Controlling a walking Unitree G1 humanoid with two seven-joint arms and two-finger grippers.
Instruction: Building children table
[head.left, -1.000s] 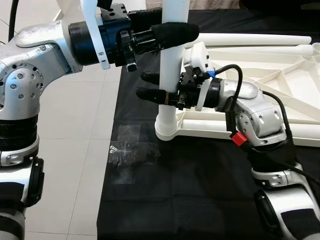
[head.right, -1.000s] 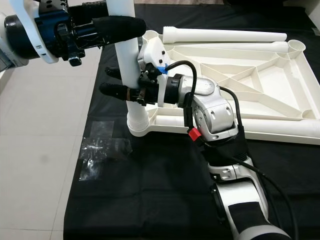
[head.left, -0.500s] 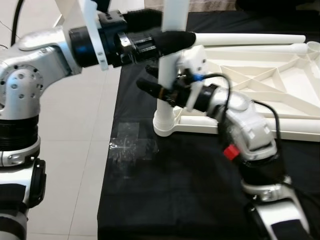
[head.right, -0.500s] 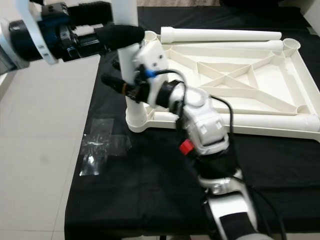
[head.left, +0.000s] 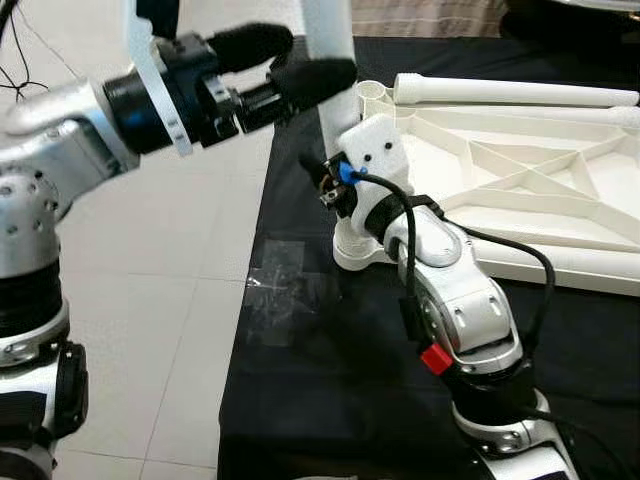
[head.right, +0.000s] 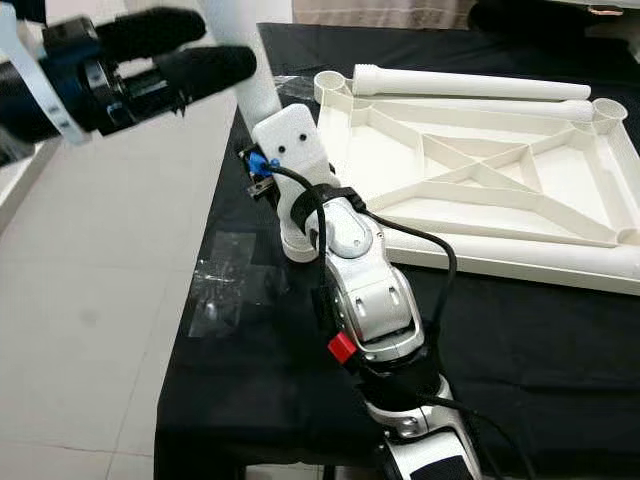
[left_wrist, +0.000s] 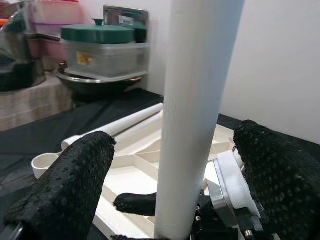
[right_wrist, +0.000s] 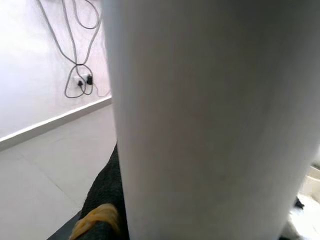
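Left eye view: white table leg is standing upright in the corner socket of the upturned white tabletop, w/ the tabletop lying underside-up on a black cloth over the work surface. Left gripper is sitting high on the leg, its two black fingers spread either side of the tube; from the left wrist view the leg is standing between the pads w/ a gap showing on both sides, so fingers are parted & not clamping. Right gripper is reaching in low on the same leg, just above the socket, wrist & white housing pressed up close to the tube. Its fingers are mostly hidden behind the leg & its own wrist, so can't tell if they're squeezing or loose. Right wrist view is looking straight at the leg at v. close range, w/ one black finger showing beside it.

Two more white legs are lying side by side along the far edge of the tabletop. A scrap of clear plastic wrap is lying on the cloth nr the socket corner. Pale tiled floor is running along the robot's left of the cloth. Left wrist view is also picking up a green-lidded container in the background.
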